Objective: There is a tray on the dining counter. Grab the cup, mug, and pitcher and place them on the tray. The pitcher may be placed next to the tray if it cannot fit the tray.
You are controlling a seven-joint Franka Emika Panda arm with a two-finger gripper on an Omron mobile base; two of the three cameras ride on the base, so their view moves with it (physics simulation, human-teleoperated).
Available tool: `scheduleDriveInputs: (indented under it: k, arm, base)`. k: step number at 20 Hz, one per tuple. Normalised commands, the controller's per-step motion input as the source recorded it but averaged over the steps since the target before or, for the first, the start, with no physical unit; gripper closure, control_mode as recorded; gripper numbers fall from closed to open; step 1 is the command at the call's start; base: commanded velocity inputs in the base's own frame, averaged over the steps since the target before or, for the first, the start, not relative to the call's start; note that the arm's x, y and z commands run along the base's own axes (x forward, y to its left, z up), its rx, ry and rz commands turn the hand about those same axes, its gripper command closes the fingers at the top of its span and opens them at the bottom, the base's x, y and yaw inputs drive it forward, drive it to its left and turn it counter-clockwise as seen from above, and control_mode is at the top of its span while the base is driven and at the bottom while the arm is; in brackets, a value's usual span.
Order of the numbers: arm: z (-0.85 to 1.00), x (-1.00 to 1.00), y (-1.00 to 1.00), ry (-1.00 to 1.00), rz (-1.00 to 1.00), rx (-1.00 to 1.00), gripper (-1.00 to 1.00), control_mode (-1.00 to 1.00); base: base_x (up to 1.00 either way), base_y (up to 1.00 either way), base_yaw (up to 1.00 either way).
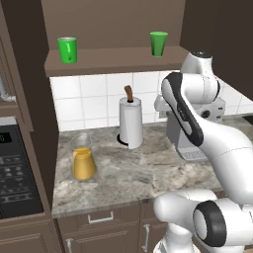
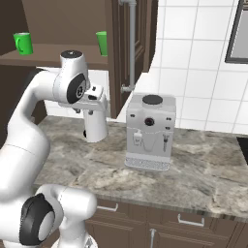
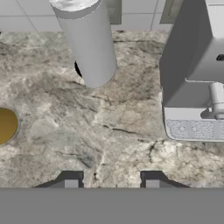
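The bright green mug stands at the left of a brown wall shelf, and the tapered green cup at its right. Below them the glass pitcher with amber liquid rests on the tile-backed stone worktop; its amber lower part is at the left edge of the hand view. My gripper hovers open above the bare worktop, pointing down, with nothing between its fingers. It is to the right of the pitcher and well below the shelf. The tray and the dining counter are out of view.
A white paper-towel roll stands at the back of the worktop. A grey coffee machine sits to its right. A dark oven front borders the worktop on the left. Cabinet drawers run under the front edge.
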Motion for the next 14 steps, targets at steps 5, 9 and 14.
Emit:
scheduleDriveInputs:
  k: [5,9,14]
  arm:
    - [0.22,0.0,0.0,0.0,0.0,0.0,-1.0,-1.0]
    - [0.44,0.0,0.0,0.0,0.0,0.0,-1.0,-1.0]
    - [0.53,0.0,0.0,-0.03,0.0,0.0,-1.0,-1.0]
  base:
    - [0.0,0.0,0.0]
    - [0.0,0.0,0.0]
    - [0.0,0.0,0.0]
